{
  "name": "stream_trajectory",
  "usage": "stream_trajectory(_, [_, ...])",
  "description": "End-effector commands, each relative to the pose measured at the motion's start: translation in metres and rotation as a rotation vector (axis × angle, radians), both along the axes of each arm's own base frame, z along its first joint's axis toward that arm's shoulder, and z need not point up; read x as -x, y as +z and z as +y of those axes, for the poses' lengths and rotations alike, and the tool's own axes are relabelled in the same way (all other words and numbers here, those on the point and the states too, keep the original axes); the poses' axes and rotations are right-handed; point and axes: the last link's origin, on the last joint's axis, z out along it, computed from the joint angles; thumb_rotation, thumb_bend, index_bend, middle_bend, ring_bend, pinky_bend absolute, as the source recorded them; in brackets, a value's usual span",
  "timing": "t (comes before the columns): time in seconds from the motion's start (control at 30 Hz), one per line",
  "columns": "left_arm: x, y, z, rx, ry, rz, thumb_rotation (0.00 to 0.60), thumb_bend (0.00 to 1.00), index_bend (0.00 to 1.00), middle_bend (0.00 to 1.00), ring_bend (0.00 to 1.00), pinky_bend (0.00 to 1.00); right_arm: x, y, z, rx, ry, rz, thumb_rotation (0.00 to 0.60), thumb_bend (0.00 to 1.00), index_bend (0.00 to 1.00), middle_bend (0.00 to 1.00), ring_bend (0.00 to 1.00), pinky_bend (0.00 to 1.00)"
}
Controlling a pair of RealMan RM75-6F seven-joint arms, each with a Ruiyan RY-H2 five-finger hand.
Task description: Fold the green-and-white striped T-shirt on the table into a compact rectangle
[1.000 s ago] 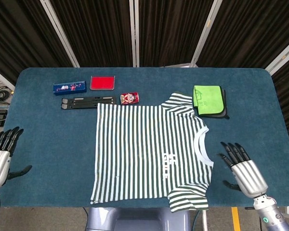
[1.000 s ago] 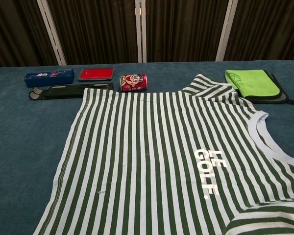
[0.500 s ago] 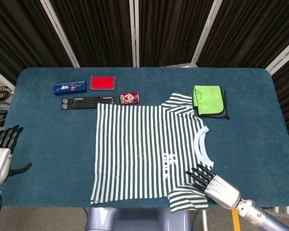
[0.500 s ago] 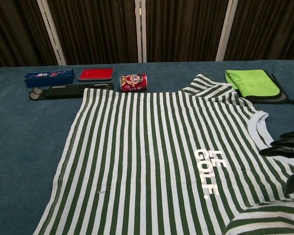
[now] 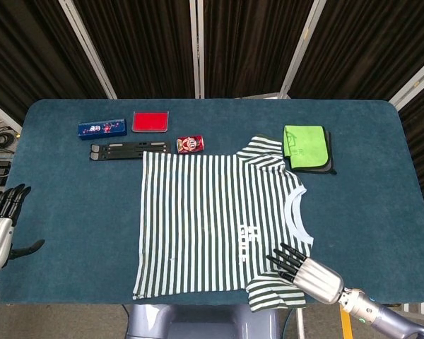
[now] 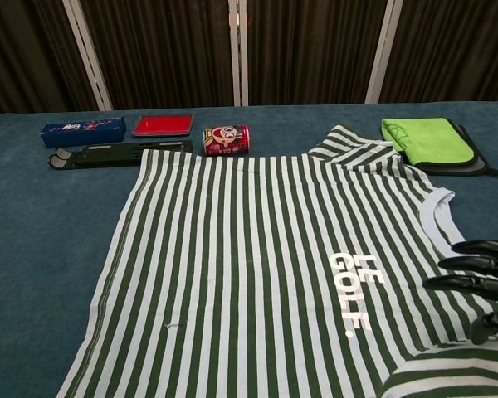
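Right hand: the right hand (image 5: pixel 309 273) sits at the near right of the table, fingers (image 6: pixel 479 267) spread and stretched over the near sleeve, grasping nothing; it looks placed to take the shirt's near right edge for a first fold.
Left hand: the left hand (image 5: pixel 0 224) hangs off the near left table edge, well apart from the cloth, fingers apart and released, probably waiting its turn.
Shirt: the striped T-shirt (image 5: pixel 215 222) lies flat and unfolded in the middle of the table (image 5: pixel 78 205), collar to the right, hem to the left, white lettering facing up; spread out like this, no fold appears made.
Near sleeve: the sleeve (image 5: pixel 272 294) reaches the near table edge, just beneath the right hand's fingers.
Far sleeve: the far sleeve (image 5: pixel 265 152) points toward the green cloth (image 5: pixel 303 147), which lies folded on a dark one, just beside it.
Far row: a red can (image 5: pixel 189 144) lies on its side touching or just off the shirt's far edge; a black folding stand (image 5: pixel 129 150), a red case (image 5: pixel 150 121) and a blue box (image 5: pixel 102 128) lie to the far left, out of the folding area.
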Motion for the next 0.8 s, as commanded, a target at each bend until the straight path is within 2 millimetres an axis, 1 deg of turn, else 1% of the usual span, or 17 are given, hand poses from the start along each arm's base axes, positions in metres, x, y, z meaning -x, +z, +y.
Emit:
stream_trajectory(0.03, [0.0, 0.0, 0.0, 0.001, 0.001, 0.002, 0.6, 0.0, 0.0, 0.0, 0.0, 0.0, 0.001, -0.005, -0.001, 0.019, 0.05, 0.017, 0.6, 0.01, 0.4, 0.06, 0.0, 0.0])
stream_trajectory(0.13, [0.0, -0.001, 0.0, 0.002, 0.002, 0.002, 0.6, 0.0, 0.0, 0.0, 0.0, 0.0, 0.004, -0.005, -0.004, 0.032, 0.069, 0.033, 0.6, 0.02, 0.4, 0.06, 0.0, 0.0])
stream_trajectory(0.3, [0.0, 0.0, 0.0, -0.003, 0.001, 0.002, 0.6, 0.0, 0.0, 0.0, 0.0, 0.0, 0.008, -0.001, -0.006, 0.039, 0.102, 0.057, 0.6, 0.02, 0.4, 0.06, 0.0, 0.0])
stream_trajectory(0.43, [0.0, -0.001, 0.0, 0.0, 0.001, 0.003, 0.6, 0.0, 0.0, 0.0, 0.0, 0.0, 0.007, 0.001, -0.008, 0.043, 0.103, 0.042, 0.6, 0.08, 0.41, 0.06, 0.0, 0.0])
stream_trajectory(0.53, [0.0, -0.001, 0.0, -0.001, 0.001, 0.002, 0.6, 0.0, 0.0, 0.0, 0.0, 0.0, 0.006, -0.002, -0.011, 0.055, 0.113, 0.032, 0.6, 0.09, 0.41, 0.07, 0.0, 0.0])
stream_trajectory(0.73, [0.0, -0.001, 0.0, 0.0, 0.004, 0.002, 0.6, 0.0, 0.0, 0.0, 0.0, 0.0, 0.0, -0.01, -0.009, 0.006, 0.062, -0.062, 0.6, 0.08, 0.43, 0.09, 0.0, 0.0])
stream_trajectory(0.8, [0.001, -0.001, 0.0, 0.001, 0.004, 0.002, 0.6, 0.0, 0.0, 0.0, 0.0, 0.0, -0.002, -0.012, -0.009, -0.008, 0.03, -0.1, 0.6, 0.12, 0.43, 0.09, 0.0, 0.0])
